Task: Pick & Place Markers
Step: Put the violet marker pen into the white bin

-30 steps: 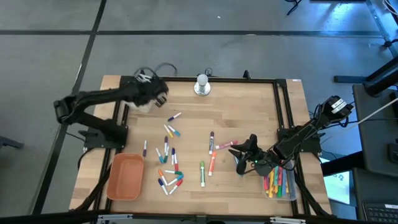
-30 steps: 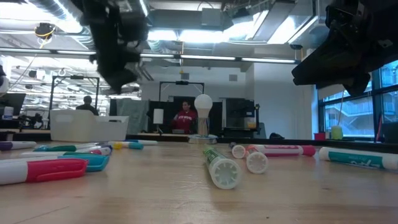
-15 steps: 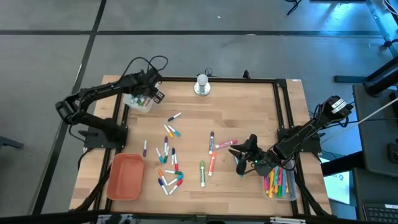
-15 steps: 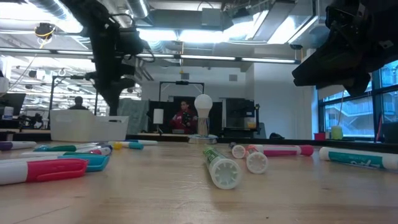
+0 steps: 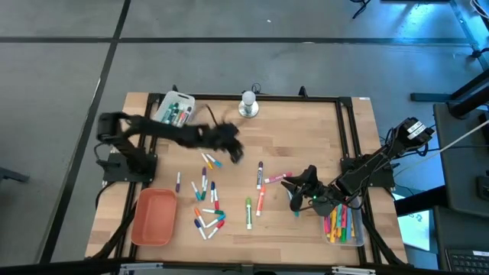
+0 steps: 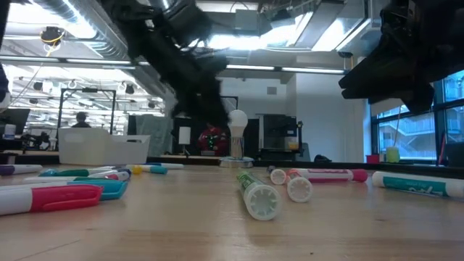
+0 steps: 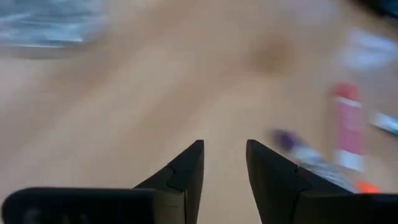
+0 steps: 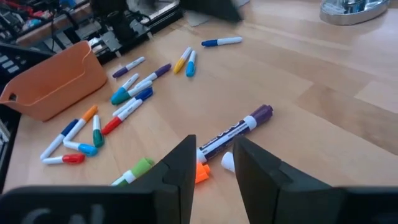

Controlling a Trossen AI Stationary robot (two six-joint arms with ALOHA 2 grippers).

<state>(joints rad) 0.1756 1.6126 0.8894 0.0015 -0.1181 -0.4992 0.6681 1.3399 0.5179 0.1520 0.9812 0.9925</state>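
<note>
From above, a wooden table carries a loose scatter of markers across its middle. Using the orange tray at the table's near left corner as the landmark: most short markers lie just beside it toward the table's centre, and a few longer ones lie farther on. A clear tray with markers inside sits at the far corner on the orange tray's side. A second clear tray, full of coloured markers, stands at the opposite near corner. A silver-based lamp stands at the far edge. The left gripper is blurred over the table's middle, beyond the orange tray; the right gripper hangs near the full clear tray.

At table height, large markers lie in the foreground. A white bin and the lamp stand behind them, with people in the room beyond. Dark arm shapes hang overhead.

The left wrist view shows the left gripper with fingers parted and nothing between them, above bare wood, a red-and-white marker blurred nearby.

The right wrist view shows the right gripper with fingers slightly apart, empty, over a purple-capped marker, the orange tray well beyond.
</note>
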